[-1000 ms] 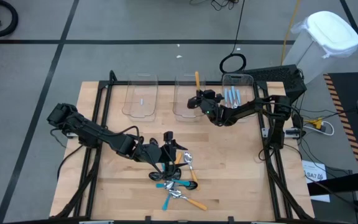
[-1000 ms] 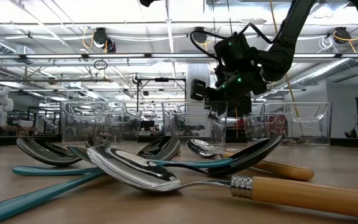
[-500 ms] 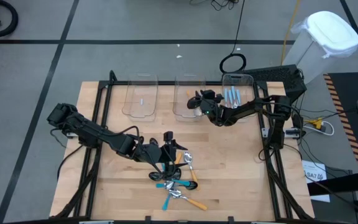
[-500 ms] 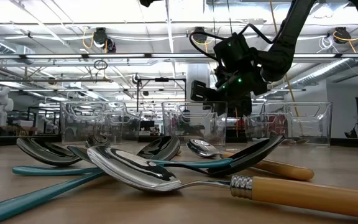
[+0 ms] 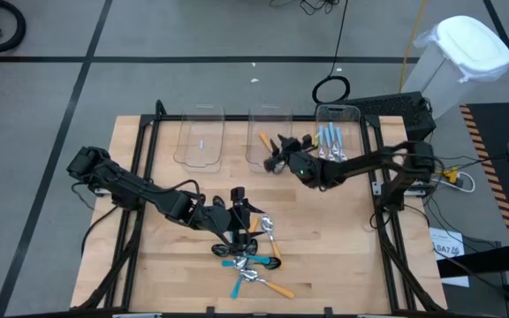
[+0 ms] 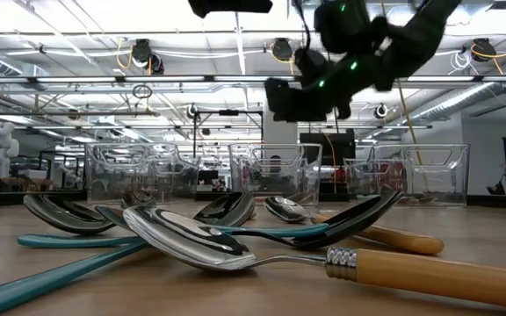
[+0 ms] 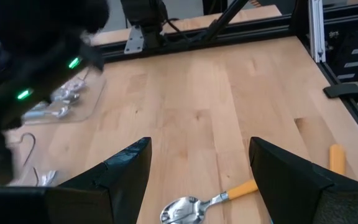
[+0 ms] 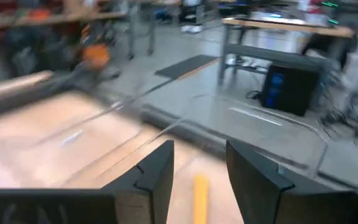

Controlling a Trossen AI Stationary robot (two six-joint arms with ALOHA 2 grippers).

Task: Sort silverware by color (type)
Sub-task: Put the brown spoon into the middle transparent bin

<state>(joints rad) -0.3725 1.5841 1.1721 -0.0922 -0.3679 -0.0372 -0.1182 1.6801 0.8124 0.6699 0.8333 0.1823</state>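
The silverware pile (image 5: 250, 258) lies near the table's front edge: teal and orange handles crossed over one another, seen close up in the low view (image 6: 235, 241). My left gripper (image 5: 239, 221) hovers open high above the pile, and an orange-handled silver spoon (image 7: 211, 202) lies below its fingers (image 7: 197, 149). My right gripper (image 5: 277, 155) stands open above the middle clear bin (image 5: 268, 119). An orange-handled spoon (image 5: 263, 141) lies slanted in that bin and shows between the right fingers (image 8: 199, 198).
Three clear bins stand in a row at the far edge. The left one (image 5: 201, 132) holds one small pale piece, and the right one (image 5: 338, 119) holds light-blue-handled spoons (image 5: 330, 140). A black frame (image 5: 144, 150) rims the table. Bare wood lies between bins and pile.
My right gripper has opened and let go of the orange-handled spoon. The spoon stood upright in its fingers and now lies slanted in the middle bin. The gripper has risen, rolled and drawn back a little toward the near edge.
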